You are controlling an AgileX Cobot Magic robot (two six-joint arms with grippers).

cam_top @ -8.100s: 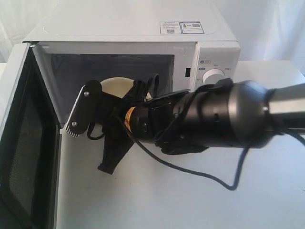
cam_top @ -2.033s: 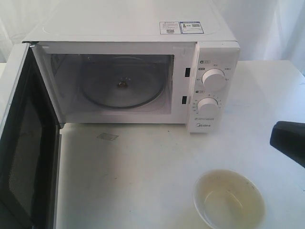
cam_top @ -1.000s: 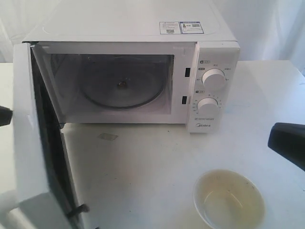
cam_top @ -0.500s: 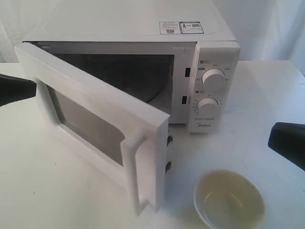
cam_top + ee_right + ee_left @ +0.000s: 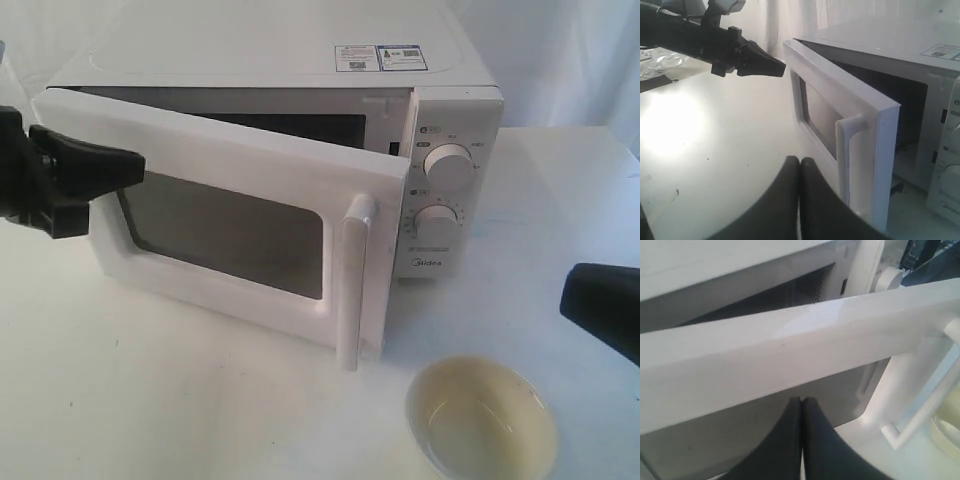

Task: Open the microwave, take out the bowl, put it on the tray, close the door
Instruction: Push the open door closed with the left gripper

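Door (image 5: 250,200) half shut, handle (image 5: 352,290) edge apart from microwave (image 5: 270,50) front. Left claw (image 5: 135,165), fingers together, tip against door outer face near hinge side: judged blunt pusher. Bowl (image 5: 482,422) on surface (image 5: 200,400) before microwave knob panel (image 5: 470,200), outside door swing. Right claw (image 5: 800,160) together, empty, parked off microwave knob side.

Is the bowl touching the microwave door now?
Apart. The exterior view shows a strip of bare table between the bowl and the lower corner of the door.
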